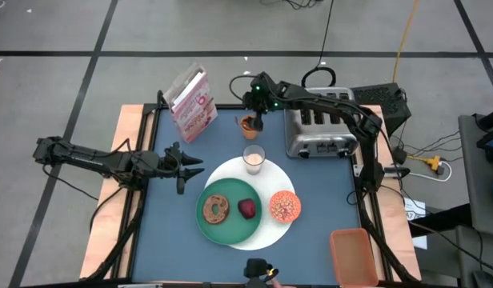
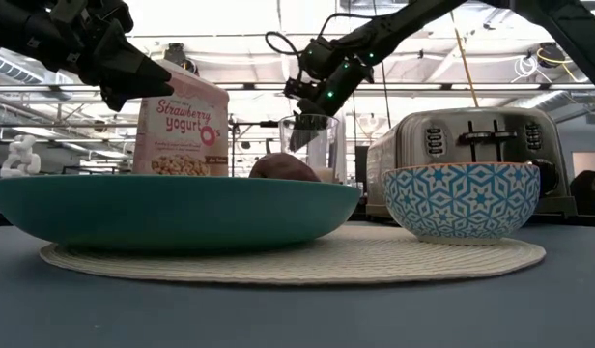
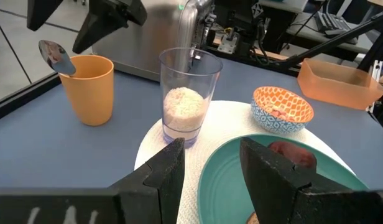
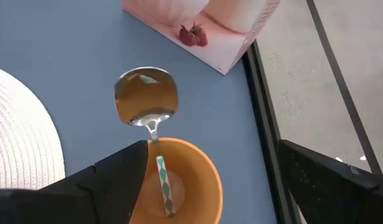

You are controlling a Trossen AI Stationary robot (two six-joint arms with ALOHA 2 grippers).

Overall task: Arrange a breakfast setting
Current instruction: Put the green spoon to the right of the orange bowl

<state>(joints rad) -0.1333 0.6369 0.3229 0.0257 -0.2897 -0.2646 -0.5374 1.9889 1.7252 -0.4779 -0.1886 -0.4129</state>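
Observation:
The white disc [image 1: 272, 178] lies at the table's middle. On it are the green plate [image 1: 230, 228] with the brown bagel [image 1: 215, 209] and the dark-red fruit [image 1: 247, 209], the small orange bowl [image 1: 284, 206] and the milk glass [image 1: 254, 158]. The orange cup [image 4: 179, 186] stands farther back, and the metal spoon [image 4: 146, 96] stands in it, bowl end up. The pink cereal box [image 1: 190, 104] stands upright at the far left. My right gripper [image 4: 213, 149] is open above the cup, one finger on each side of it. My left gripper [image 3: 210, 165] is open and empty, left of the plate and pointing toward the glass.
A metal toaster [image 1: 318, 128] stands at the table's far right, close to the cup. An orange tray [image 1: 354, 252] sits at the near right corner. Bare blue table [image 1: 162, 232] shows to the left of the plate.

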